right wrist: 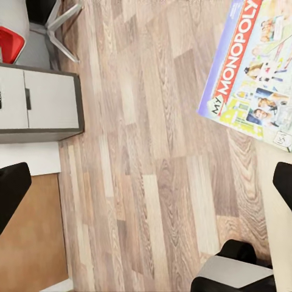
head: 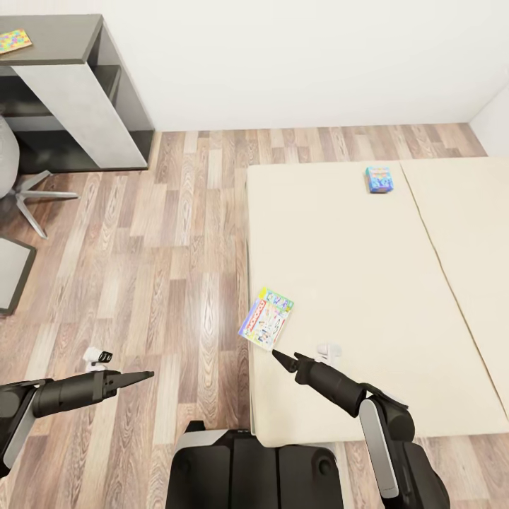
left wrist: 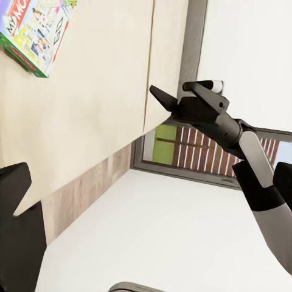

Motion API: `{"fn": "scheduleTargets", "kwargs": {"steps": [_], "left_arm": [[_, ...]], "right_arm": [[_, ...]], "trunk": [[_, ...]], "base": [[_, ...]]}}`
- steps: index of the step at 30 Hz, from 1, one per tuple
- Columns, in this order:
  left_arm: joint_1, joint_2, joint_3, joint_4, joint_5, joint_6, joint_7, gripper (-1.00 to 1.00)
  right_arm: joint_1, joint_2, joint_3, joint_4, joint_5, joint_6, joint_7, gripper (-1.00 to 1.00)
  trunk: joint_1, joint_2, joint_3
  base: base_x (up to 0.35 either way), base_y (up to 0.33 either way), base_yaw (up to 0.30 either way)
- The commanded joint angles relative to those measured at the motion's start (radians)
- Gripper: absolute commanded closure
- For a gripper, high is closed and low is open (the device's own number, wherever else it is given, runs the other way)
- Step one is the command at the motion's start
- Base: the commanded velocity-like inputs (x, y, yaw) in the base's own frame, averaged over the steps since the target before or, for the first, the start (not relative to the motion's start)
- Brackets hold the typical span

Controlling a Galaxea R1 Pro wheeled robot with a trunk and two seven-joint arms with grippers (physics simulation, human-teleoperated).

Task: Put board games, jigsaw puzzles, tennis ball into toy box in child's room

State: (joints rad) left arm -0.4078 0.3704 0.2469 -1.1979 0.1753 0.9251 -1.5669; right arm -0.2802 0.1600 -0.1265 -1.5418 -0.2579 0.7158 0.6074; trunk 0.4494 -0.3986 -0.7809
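Note:
A green-edged pastel board game [head: 267,318] lies on the beige bed [head: 353,283], overhanging its left edge; the right wrist view reads its cover as My Monopoly [right wrist: 255,73]. My right gripper [head: 283,359] hovers open just in front of it, nothing between its fingers. A small blue-cyan board game [head: 378,179] rests farther back on the bed. On the table's dark section [head: 63,35] at the far left lies a bright jigsaw puzzle [head: 14,40]. My left gripper [head: 141,377] hangs open over the floor. The toy box and tennis ball are out of view.
A swivel chair's star base [head: 35,194] stands on the plank floor [head: 162,268] beside the desk. A grey slab [head: 10,272] sits at the left edge. My own base [head: 254,466] is against the bed's near corner. White walls close the back.

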Motion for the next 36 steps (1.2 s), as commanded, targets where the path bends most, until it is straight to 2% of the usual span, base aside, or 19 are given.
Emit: {"fn": "scheduleTargets", "kwargs": {"steps": [1,13,36], "left_arm": [[0.0,0.0,0.0,0.0,0.0,0.01,-0.004,-1.0],[0.0,0.002,0.0,0.0,0.0,0.01,-0.004,-1.0],[0.0,0.004,0.0,-0.001,0.0,0.01,-0.004,-1.0]], "right_arm": [[-0.001,0.001,-0.003,0.0,-0.003,0.007,0.003,-1.0],[-0.001,0.001,-0.001,0.0,-0.003,0.007,0.004,-1.0],[-0.001,0.002,-0.001,0.0,-0.003,0.007,0.004,-1.0]], "trunk": [[0.001,-0.001,0.001],[0.001,-0.001,0.02],[0.001,-0.001,0.058]], "base": [[0.0,0.0,0.0],[0.0,0.0,0.044],[0.0,0.0,0.107]]}}
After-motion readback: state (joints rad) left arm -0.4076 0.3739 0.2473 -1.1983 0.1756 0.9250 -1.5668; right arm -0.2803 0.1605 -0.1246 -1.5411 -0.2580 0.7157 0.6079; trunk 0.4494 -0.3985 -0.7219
